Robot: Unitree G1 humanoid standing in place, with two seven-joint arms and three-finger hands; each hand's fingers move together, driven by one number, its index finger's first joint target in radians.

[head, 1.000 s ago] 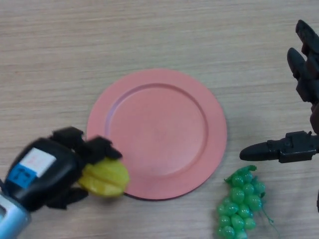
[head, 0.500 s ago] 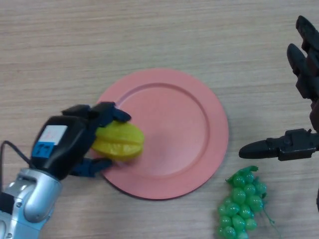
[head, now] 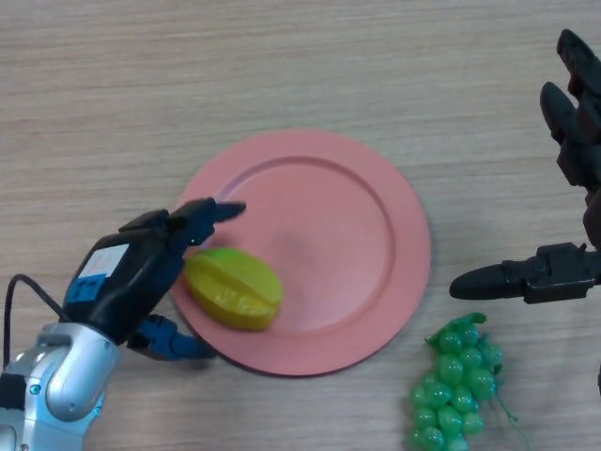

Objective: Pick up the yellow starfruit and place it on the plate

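The yellow starfruit [head: 234, 288] lies on the lower left part of the pink plate [head: 347, 225]. My left hand [head: 136, 272] is right beside it on its left, over the plate's left rim. Its fingers are spread straight, one above the fruit and the thumb below it, no longer closed on the fruit. My right hand [head: 573, 188] stays at the right edge, open, with its thumb pointing left toward the plate.
A bunch of green grapes [head: 457, 383] lies on the wooden table [head: 282, 66] at the lower right, just below my right thumb and next to the plate's rim.
My left hand carried the starfruit from the table over the plate's left rim, then opened. The fruit dropped onto the plate. The right hand has not moved.
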